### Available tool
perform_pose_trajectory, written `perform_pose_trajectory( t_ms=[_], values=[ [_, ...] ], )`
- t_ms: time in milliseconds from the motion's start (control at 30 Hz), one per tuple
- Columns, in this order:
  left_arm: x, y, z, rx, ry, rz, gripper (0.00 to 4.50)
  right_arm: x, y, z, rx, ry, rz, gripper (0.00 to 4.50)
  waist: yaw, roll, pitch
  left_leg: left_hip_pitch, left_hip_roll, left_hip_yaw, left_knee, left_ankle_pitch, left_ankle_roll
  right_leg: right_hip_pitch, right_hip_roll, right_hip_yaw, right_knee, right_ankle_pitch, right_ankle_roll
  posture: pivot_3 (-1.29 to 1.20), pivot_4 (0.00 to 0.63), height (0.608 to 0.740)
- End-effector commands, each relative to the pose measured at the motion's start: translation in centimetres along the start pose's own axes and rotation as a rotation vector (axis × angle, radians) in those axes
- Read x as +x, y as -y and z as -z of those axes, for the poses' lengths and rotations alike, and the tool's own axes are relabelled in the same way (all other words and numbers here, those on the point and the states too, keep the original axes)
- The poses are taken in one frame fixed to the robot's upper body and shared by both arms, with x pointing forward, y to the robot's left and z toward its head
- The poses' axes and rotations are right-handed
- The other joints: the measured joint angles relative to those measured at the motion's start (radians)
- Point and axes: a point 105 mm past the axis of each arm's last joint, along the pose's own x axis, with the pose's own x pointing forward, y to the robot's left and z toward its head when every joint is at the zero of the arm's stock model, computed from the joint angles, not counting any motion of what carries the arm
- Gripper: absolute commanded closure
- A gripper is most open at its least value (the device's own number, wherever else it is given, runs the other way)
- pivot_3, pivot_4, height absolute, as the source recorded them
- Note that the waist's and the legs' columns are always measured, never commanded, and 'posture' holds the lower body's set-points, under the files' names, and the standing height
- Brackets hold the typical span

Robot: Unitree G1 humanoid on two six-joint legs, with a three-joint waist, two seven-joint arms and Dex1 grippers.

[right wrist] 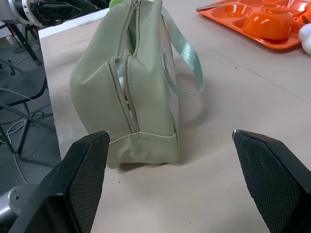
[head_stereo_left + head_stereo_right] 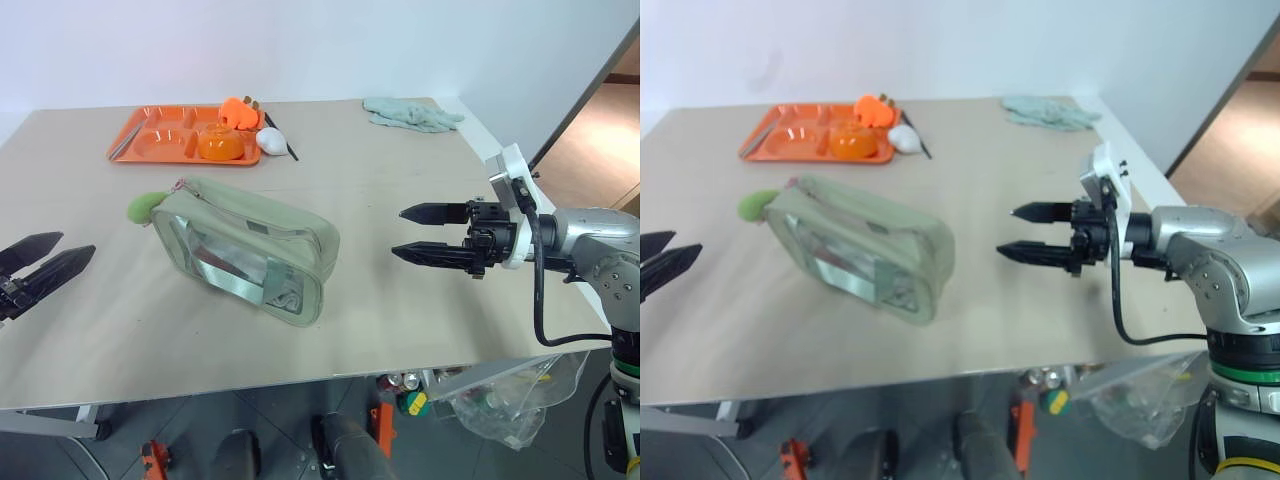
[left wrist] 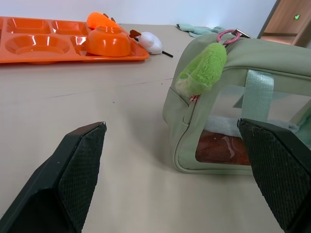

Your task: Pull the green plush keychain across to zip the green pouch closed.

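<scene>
The green pouch (image 2: 250, 245) lies in the middle of the table, its clear window and webbing strap turned toward me. The green plush keychain (image 2: 145, 206) hangs at the pouch's left end on a pinkish ring, and the left wrist view shows the keychain (image 3: 201, 68) draped over that end's top corner. My left gripper (image 2: 75, 246) is open, level, a short way left of the pouch and apart from it. To the right of the pouch, my right gripper (image 2: 398, 232) stands open and points at the pouch's right end (image 1: 141, 87), where the zipper runs down. Neither gripper holds anything.
An orange tray (image 2: 150, 140) with an orange bowl (image 2: 221, 143) sits at the back left, with an orange toy (image 2: 238, 112) and a white object (image 2: 270, 140) beside it. A pale cloth glove (image 2: 410, 113) lies at the back right. The table's front edge runs close below the pouch.
</scene>
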Motion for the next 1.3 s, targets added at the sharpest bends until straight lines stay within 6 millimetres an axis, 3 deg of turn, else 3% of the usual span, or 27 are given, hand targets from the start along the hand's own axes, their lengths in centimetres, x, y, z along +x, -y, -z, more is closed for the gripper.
perform_pose_trajectory(
  t_ms=[33,367,467,533,633,700,800,933,1167,1300],
  values=[
    [0.3,0.3,-1.2,0.05,0.019,0.01,0.0,0.0,-0.2,-0.5,-0.051,-0.008,-0.001,0.32,0.0,0.0,0.0,0.0,0.0,0.0,0.0,0.0,0.0,0.0,0.0,0.0,0.0,0.0,0.0,0.0,0.15,0.74],
    [3.1,2.6,-1.1,0.066,0.013,0.146,0.0,1.5,-0.8,-0.8,-0.104,-0.008,-0.031,0.32,0.0,0.0,0.0,0.0,0.0,0.0,0.0,0.0,0.0,0.0,0.0,0.0,0.0,0.0,0.001,0.0,0.15,0.74],
    [4.3,4.5,-1.8,0.079,0.029,0.237,0.0,1.7,-0.8,-2.4,-0.123,0.048,-0.031,0.32,0.0,0.0,0.0,0.0,0.0,0.0,0.0,0.0,0.0,0.0,0.0,0.0,0.0,0.0,0.001,0.0,0.15,0.74],
    [5.2,6.2,-2.6,0.124,0.031,0.314,0.0,1.8,-0.7,-4.8,-0.128,0.123,-0.036,0.32,0.0,0.0,0.0,0.0,0.0,0.0,0.0,0.0,0.0,0.0,0.0,0.0,0.001,0.001,0.001,0.0,0.15,0.74],
    [6.2,9.3,-4.5,0.178,0.041,0.476,0.0,2.0,-2.6,-8.4,-0.122,0.217,-0.146,0.32,0.0,0.0,0.0,0.0,-0.001,-0.001,0.001,0.0,0.0,0.0,0.001,0.0,0.001,0.003,0.004,0.0,0.15,0.74],
    [6.6,11.2,-5.8,0.197,0.054,0.583,0.0,3.0,-4.2,-9.4,-0.056,0.229,-0.241,0.32,0.0,0.0,0.0,-0.001,-0.001,-0.001,0.001,0.0,0.0,0.0,0.001,0.0,0.002,0.003,0.004,0.0,0.15,0.74],
    [7.1,12.7,-7.3,0.22,0.09,0.66,0.0,4.9,-5.6,-8.2,-0.021,0.119,-0.284,0.32,0.0,0.0,0.0,-0.001,0.0,-0.002,0.0,-0.001,0.001,0.001,0.002,0.0,0.001,0.002,0.004,0.0,0.15,0.74],
    [7.5,14.8,-8.2,0.249,0.103,0.773,0.0,5.8,-7.1,-7.3,0.005,0.009,-0.354,0.32,0.001,0.0,0.0,-0.003,0.0,-0.003,0.001,-0.001,0.002,-0.001,0.002,-0.001,0.002,0.002,0.004,0.0,0.15,0.74],
    [8.0,16.3,-7.4,0.255,0.046,0.892,0.0,8.1,-5.2,-4.0,-0.027,-0.165,-0.223,0.32,0.0,0.001,0.0,-0.003,0.0,-0.004,0.002,-0.001,0.002,-0.001,0.001,-0.002,0.002,0.002,0.004,0.0,0.15,0.74],
    [8.1,16.8,-6.4,0.266,-0.001,0.921,0.0,8.8,-5.3,-3.2,-0.089,-0.193,-0.214,0.32,0.0,0.0,0.0,-0.003,-0.001,-0.004,0.002,-0.001,0.002,-0.001,0.001,-0.002,0.002,0.002,0.004,0.0,0.15,0.74]
  ],
)
